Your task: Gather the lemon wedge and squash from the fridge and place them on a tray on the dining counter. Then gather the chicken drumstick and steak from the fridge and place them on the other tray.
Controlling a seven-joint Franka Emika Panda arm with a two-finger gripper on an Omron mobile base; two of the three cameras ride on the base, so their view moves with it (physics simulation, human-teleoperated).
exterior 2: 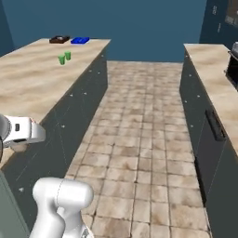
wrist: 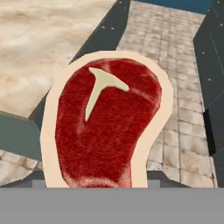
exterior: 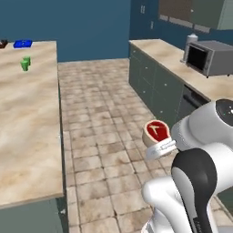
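One red raw steak with pale fat rim sits clamped upright in my gripper, carried clear of the tan stone counter for transport.

Aisle: we see open tiled floor between dining counter and cabinet run; green cups stand on the counter's far end
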